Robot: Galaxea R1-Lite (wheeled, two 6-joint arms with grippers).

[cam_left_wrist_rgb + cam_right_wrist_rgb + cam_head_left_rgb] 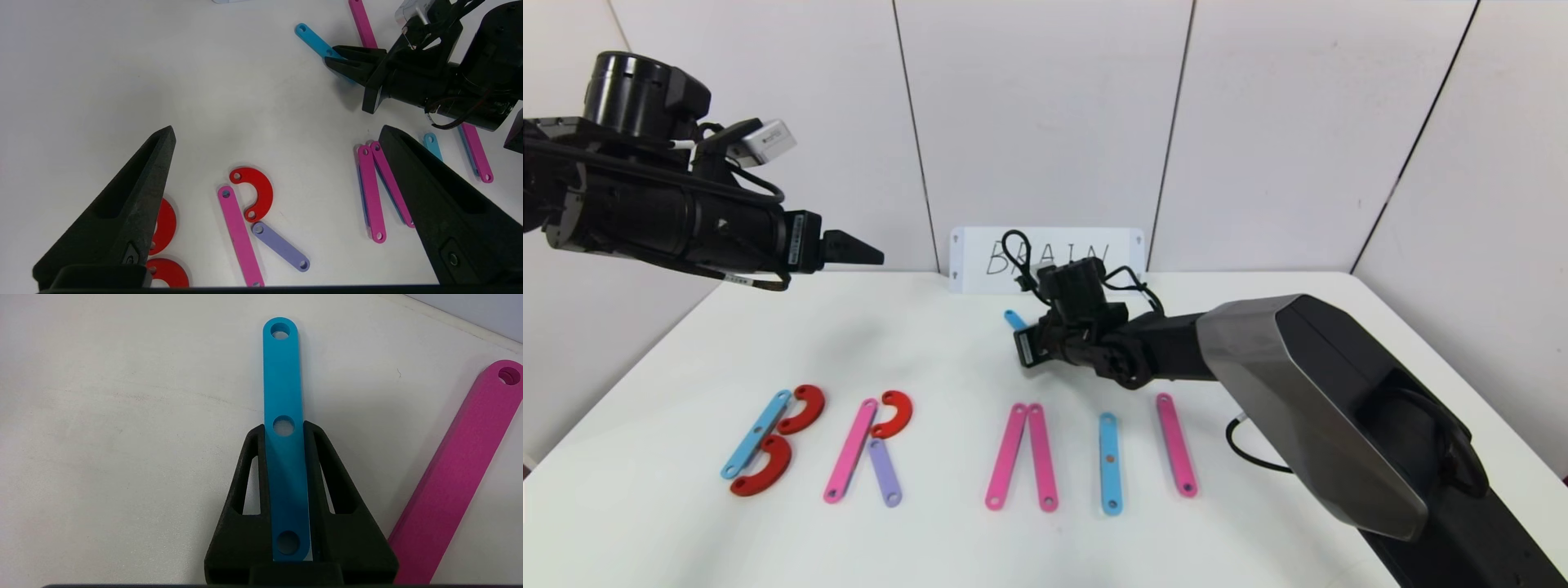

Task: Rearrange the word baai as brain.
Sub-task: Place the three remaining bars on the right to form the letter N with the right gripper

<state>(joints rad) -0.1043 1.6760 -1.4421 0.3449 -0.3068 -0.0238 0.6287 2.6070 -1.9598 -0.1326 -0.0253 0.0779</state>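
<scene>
Behind the letter row, toward the white card with black handwritten BRAIN, the right gripper has its fingers closed on a short flat blue plastic strip with three holes. They clamp its two long edges from the near hole up to about the middle hole. The strip's long axis runs straight out along the finger line, free end pointing away from the wrist. In the head view only its tip shows past the gripper; whether it is lifted off the white bench or lying on it I cannot tell.

Letter row near the front edge, robot's left to right:
- B: blue strip plus two red C-shaped curves
- R: long pink strip, red curve, short purple strip
- A: two long pink strips meeting at the top, no crossbar
- I: upright blue strip
- a single long pink strip, probably the N's first stroke

My read: the held strip fits either the A's crossbar or an N stroke. Both spots lie nearer the robot than the gripper and on the right arm's side, so the right arm is better placed. The strip will need yawing to lie across the A or diagonal in the N.

Left gripper: parked high over the bench's left side, fingers spread wide, holding nothing.
</scene>
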